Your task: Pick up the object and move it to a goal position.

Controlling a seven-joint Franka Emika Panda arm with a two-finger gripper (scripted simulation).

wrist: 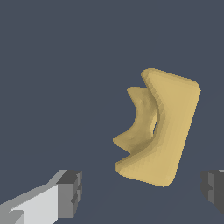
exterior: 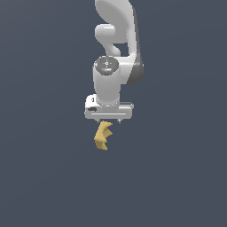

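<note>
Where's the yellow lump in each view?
Exterior view: the yellow lump sits just below the white end effector, near picture centre.
Wrist view: the lump fills the middle-right, beyond the two dark fingertips, which stand apart and do not touch it.
Shared landmark: the end effector, next to the lump in both.

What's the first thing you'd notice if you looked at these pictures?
First, the mustard-yellow jagged lump, the only colourful thing on a plain dark grey-blue background. Right above it in the exterior view hangs the big white robot arm, pointing straight down. In the wrist view the lump looks huge, and the gripper is open with a finger on each side of it, neither one touching it.
</note>
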